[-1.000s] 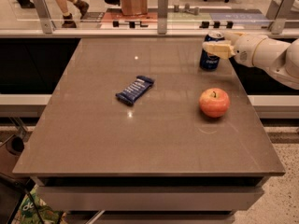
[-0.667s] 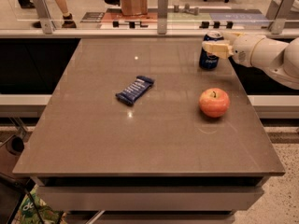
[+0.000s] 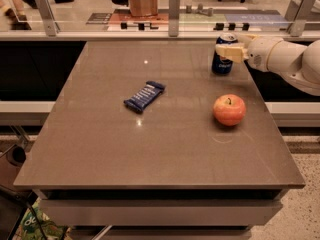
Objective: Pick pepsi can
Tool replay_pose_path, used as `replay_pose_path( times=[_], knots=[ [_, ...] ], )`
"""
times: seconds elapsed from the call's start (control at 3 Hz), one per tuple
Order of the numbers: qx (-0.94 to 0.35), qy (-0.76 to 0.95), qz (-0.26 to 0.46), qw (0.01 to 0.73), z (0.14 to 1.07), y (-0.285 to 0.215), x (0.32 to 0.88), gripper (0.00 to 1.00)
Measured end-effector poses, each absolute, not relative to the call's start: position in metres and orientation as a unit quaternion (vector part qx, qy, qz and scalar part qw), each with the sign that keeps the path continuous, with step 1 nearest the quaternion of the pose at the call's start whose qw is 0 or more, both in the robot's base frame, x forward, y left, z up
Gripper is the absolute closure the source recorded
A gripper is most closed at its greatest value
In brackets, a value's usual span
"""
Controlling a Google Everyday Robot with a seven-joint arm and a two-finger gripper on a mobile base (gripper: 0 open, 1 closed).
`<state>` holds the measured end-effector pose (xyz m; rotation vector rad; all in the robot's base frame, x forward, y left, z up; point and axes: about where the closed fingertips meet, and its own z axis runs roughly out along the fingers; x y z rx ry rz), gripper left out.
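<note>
One pepsi can [image 3: 221, 64] far right on the worktop [image 3: 150, 144]; pincer [image 3: 228, 50] at its upper half, can't tell if clamped; probably light, slick, dentable; grab mid-body.

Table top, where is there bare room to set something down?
Left of the snack bar the table is bare, and so is the near strip in front of the snack bar and apple. The far right corner is crowded: the gripper is at the pepsi can, apple close by.
</note>
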<state>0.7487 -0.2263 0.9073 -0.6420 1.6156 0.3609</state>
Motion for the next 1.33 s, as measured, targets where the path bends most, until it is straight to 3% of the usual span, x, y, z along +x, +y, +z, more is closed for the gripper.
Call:
replay_pose_path(
  times=[1.33],
  knots=[
    [-0.306, 0.668, 0.135, 0.665, 0.977, -0.219, 0.765, 1.0]
  ],
)
